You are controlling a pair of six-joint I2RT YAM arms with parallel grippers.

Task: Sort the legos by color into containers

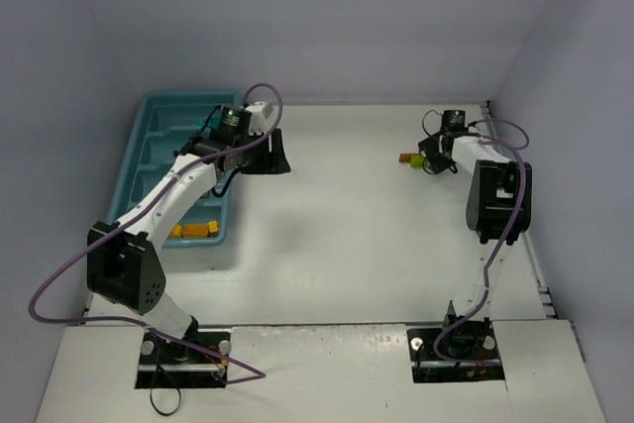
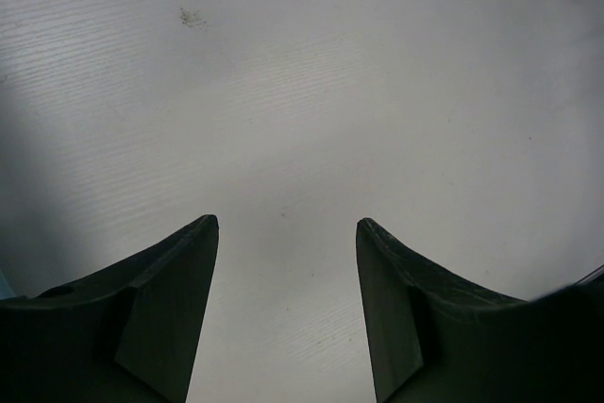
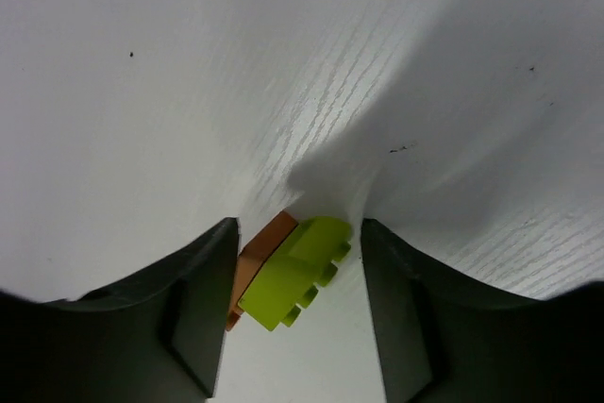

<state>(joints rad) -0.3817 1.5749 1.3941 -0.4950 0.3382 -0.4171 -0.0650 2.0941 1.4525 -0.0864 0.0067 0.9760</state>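
Right pincer [image 3: 297, 226] is straddling a lime brick [image 3: 294, 276] beside an orange brick [image 3: 257, 260]; I cannot tell whether it is gripping. Left pincer [image 2: 287, 224] is hanging open. Next: isolating the lime brick, carrying it to the tray [image 1: 158, 131].

High rear camera overlooks the table [image 1: 347, 225]; wrist cameras face it closely.

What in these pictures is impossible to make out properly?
The tray: top view, the left arm covers most compartments, hiding their contents.
The bricks at its near end: top view, too small to count; orange and yellow show.
The orange brick: right wrist view, mostly behind the green brick.
The right gripper: right wrist view, unclear whether it grips the bricks between its fingers yet.
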